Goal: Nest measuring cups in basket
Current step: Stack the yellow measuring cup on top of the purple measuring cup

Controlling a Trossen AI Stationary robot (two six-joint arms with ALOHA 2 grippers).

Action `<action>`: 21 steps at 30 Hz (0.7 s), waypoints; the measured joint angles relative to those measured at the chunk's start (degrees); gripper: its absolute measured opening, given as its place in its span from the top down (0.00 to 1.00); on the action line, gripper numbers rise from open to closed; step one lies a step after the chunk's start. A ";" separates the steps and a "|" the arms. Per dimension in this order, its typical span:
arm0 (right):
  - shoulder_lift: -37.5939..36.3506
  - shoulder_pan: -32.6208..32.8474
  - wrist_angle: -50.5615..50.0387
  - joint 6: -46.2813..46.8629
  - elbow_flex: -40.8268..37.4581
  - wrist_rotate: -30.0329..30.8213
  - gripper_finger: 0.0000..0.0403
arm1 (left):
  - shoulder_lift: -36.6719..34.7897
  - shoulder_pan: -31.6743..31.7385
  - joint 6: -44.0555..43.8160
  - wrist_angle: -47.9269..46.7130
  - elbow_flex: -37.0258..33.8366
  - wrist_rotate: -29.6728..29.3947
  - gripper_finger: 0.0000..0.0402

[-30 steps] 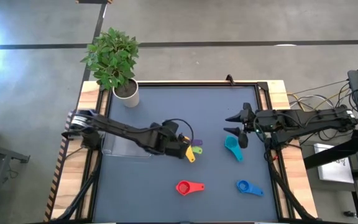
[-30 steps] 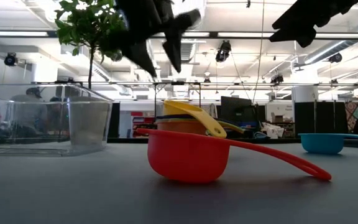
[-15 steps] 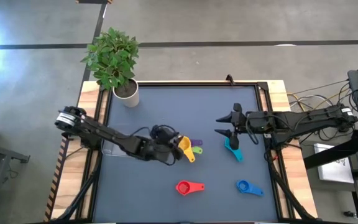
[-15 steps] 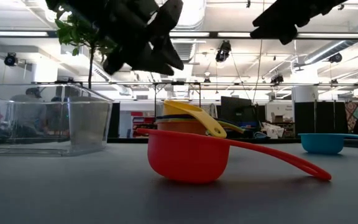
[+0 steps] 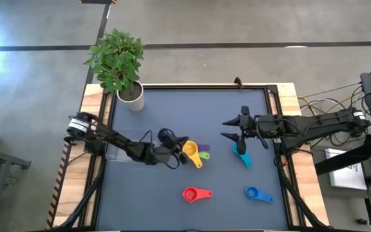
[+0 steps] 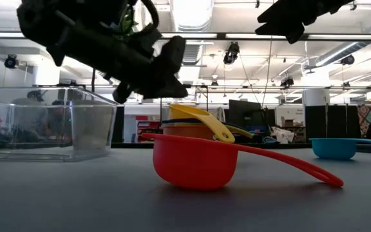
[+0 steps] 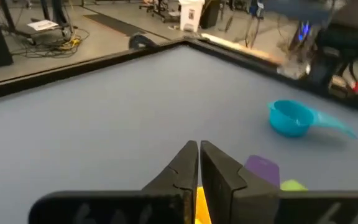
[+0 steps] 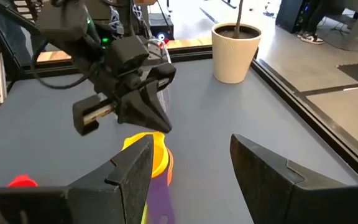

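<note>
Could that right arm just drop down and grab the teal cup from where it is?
Probably yes. The right gripper hangs open just above the teal cup, with bare table around the cup. The left gripper is over at the yellow cup, out of the way.

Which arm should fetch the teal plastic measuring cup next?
Right. The right gripper hangs open just above the teal plastic measuring cup; the left gripper, shut, sits beside the yellow-topped cup stack, farther away.

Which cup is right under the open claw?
The teal cup. It lies alone just below the open right gripper; the red and blue cups lie farther off.
</note>
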 joint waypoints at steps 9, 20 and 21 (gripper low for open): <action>0.77 -0.49 0.47 -0.02 0.00 0.09 0.50 | 2.85 0.87 1.46 -6.25 4.08 1.11 1.00; 0.59 -0.49 0.62 -0.48 0.00 0.07 0.50 | 2.80 1.75 -3.43 -9.94 4.78 5.80 1.00; 0.58 -0.49 0.60 -0.48 0.00 0.04 0.50 | 2.79 2.05 -4.02 -10.84 4.85 7.75 1.00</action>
